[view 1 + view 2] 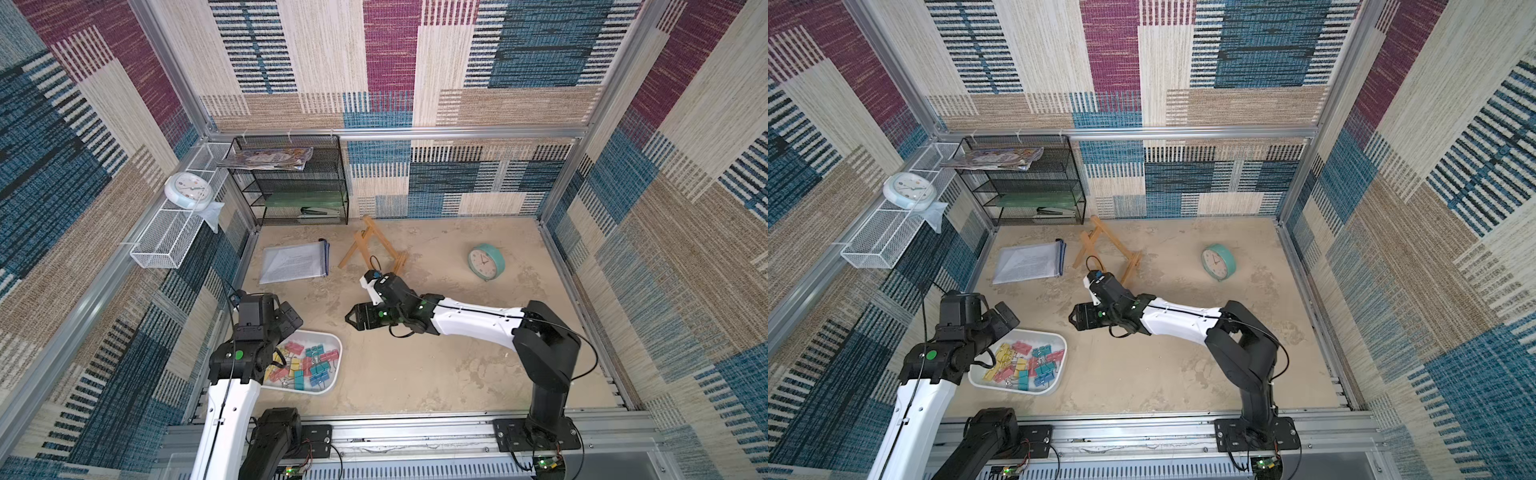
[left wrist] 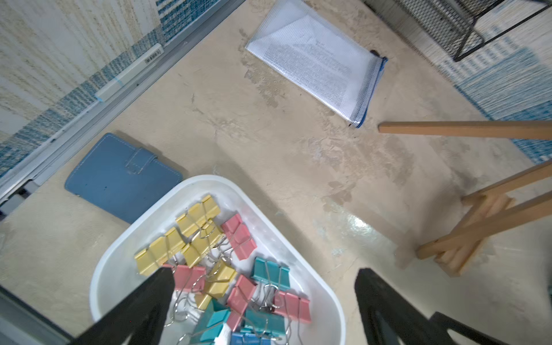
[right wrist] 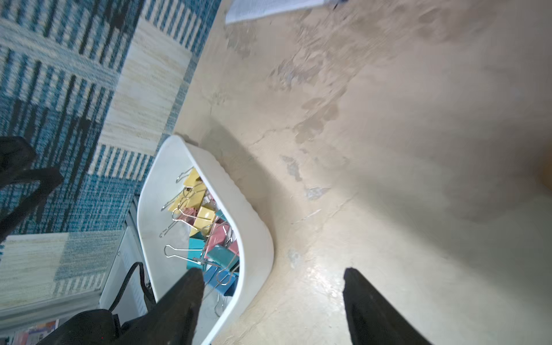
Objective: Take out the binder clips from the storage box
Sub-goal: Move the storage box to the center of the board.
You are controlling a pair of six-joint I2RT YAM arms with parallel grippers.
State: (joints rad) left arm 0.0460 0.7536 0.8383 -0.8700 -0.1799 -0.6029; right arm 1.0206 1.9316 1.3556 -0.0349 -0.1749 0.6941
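1. The storage box (image 1: 321,389) is sitting at the front left of the table (image 1: 436,374), right by the left arm's base, and it's showing up in both top views
2. The binder clips (image 2: 239,286) are lying heaped inside it, pink, yellow, teal and a blue one, with their wire handles tangling together; the right wrist view is catching the same pile (image 3: 209,230) over the box wall (image 3: 254,233)
3. The left gripper (image 2: 265,277) is hanging over the box with its jaws spread wide and gripping nothing, one finger over the clips and the other out past the rim (image 2: 206,178)
4. The right gripper (image 3: 271,273) is hovering over bare table near the box's corner, jaws also well apart and carrying nothing
5. A blue wallet (image 2: 119,176) is lying just beside the box; it might be tucking under the rim, but I can't really tell from this angle
6. Further back, a zip pouch (image 1: 295,262), a wooden easel (image 1: 370,249) and a teal clock (image 1: 486,262) are sitting well apart from the box
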